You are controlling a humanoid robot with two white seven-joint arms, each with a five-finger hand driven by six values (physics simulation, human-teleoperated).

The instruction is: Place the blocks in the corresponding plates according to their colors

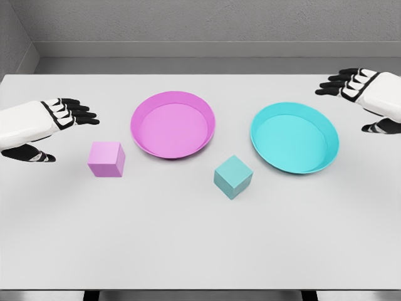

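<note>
The left hand (53, 122) is hovering at the left edge of the white worktop (188, 238), its black-tipped fingers (78, 113) spreading wide and holding nothing, with the thumb hanging lower and apart from the rest. Just past those fingertips and slightly toward the robot, the pink block (106, 158) is sitting flat on the worktop, near the hand but not touching it. Farther out along the line the fingers are pointing, the pink plate (141, 106) is lying empty, its rim close to the pink block yet apart from it.

The right hand (366, 94) is showing at the far right edge, its fingers (338, 81) also stretching open and gripping nothing, pointing inward across the worktop. Below and just ahead of those fingertips, the blue plate (260, 119) is resting empty. The teal block (233, 177) is sitting well beyond the reach of those fingers, toward the robot, turned corner-on, between the two plates and just beside the blue plate's near rim without touching it. Both blocks are lying outside the plates, and both hands are staying clear of the objects.
</note>
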